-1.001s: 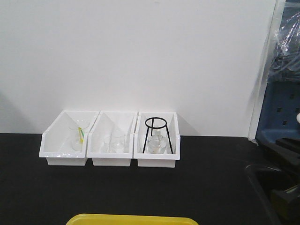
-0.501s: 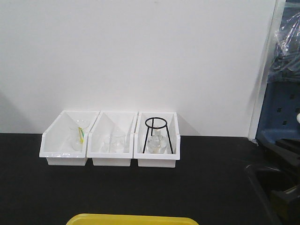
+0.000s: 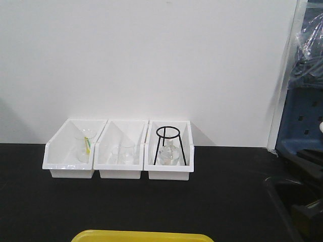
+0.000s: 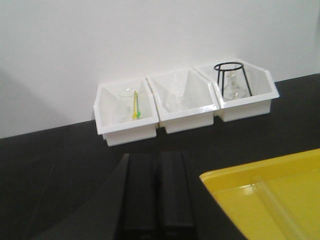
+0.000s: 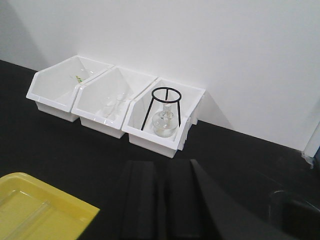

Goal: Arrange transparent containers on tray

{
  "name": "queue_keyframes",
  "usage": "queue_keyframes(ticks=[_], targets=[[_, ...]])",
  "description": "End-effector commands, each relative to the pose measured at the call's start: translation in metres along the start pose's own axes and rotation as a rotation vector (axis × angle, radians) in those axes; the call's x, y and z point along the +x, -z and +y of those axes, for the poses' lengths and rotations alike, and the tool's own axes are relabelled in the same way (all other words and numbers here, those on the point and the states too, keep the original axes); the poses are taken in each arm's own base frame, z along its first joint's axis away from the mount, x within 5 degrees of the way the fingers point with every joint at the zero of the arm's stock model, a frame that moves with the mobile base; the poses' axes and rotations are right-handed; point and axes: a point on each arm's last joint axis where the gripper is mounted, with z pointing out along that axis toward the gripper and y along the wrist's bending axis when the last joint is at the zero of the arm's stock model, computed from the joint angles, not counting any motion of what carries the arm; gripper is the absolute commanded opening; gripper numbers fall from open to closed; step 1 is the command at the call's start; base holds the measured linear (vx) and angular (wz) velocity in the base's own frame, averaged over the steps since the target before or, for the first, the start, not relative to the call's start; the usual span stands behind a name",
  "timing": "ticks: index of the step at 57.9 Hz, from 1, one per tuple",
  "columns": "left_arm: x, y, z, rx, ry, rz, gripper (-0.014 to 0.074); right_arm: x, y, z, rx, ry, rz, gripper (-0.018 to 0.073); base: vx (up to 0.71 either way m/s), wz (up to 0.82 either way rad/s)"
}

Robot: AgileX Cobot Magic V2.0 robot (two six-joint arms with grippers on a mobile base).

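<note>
The yellow tray [image 3: 141, 236] shows only its far rim at the bottom edge of the front view. Its corner lies right of my left gripper [image 4: 159, 156] and left of my right gripper [image 5: 162, 163]. In the right wrist view a faint clear long shape [image 5: 27, 216], seemingly one of the transparent containers, lies flat in the tray [image 5: 75, 210]. The tray floor [image 4: 280, 175] in the left wrist view shows only faint lines. Both grippers hang over the black table, shut with nothing between their fingers.
Three white open-front bins stand against the wall. The left bin [image 3: 56, 156] holds a small glass with a yellow-green stick. The middle bin [image 3: 107, 159] holds clear beakers. The right bin [image 3: 187, 151] holds a black wire tripod [image 3: 168, 143] over a round flask. Dark equipment [image 3: 295, 201] sits at the right.
</note>
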Motion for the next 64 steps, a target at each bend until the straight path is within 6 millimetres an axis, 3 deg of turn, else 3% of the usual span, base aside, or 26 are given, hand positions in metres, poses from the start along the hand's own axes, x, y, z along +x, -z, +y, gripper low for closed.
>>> queue_keyframes(ticks=[1,8,11,64], targets=[[0.013,0.004,0.000,-0.036,0.013,-0.114,-0.0009,-0.016,0.007,-0.001,-0.011,0.026,-0.105,0.0164,0.00,0.00],[0.059,-0.002,0.000,-0.072,0.080,-0.100,-0.0008,-0.016,0.007,-0.001,-0.010,0.025,-0.101,0.0164,0.00,0.00],[0.066,-0.003,0.000,-0.083,0.128,-0.021,-0.0008,-0.016,0.007,-0.001,-0.009,0.025,-0.099,0.0164,0.00,0.01],[0.069,-0.003,0.000,-0.085,0.125,0.022,-0.0008,-0.015,0.006,-0.001,-0.005,0.026,-0.092,0.0164,0.00,0.00]])
